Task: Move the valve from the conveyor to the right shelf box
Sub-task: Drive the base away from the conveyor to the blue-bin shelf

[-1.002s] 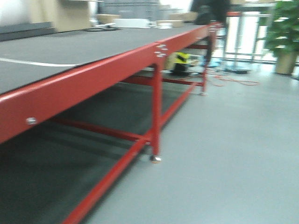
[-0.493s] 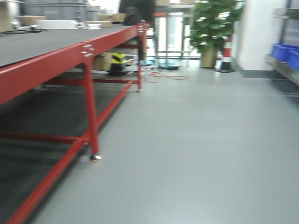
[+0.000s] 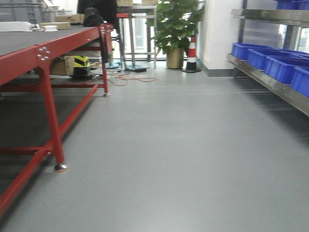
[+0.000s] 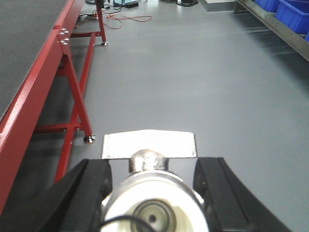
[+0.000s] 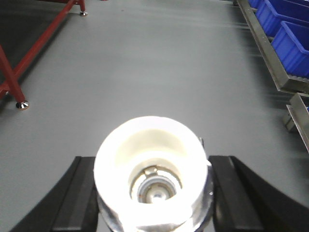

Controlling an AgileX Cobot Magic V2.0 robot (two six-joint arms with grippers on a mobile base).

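Where the left-hand valve (image 4: 154,208) sits: right up against the wrist camera, white cap facing the lens, silvery stem poking out on the far side, held over the grey floor (image 4: 193,72).
Left gripper (image 4: 154,166): black fingers (image 4: 91,188) pressed in on both sides of that cap, and it's pinched tight.
Right gripper (image 5: 153,162): same story, dark fingers (image 5: 72,193) clamped either side of the right-hand valve (image 5: 145,140), its open white cap filling the near view.
Right shelf (image 3: 270,82): steel rack along the right edge of the aisle, shiny front rail running from far to near.
Blue boxes (image 3: 251,50): lined up on that shelf, well apart from both valves.
Red-legged table (image 3: 48,101): over on the left, dark top, cartons (image 3: 67,18) at its far end.
Far end: potted plant (image 3: 176,24), with a striped cone (image 3: 191,50) just beside it.
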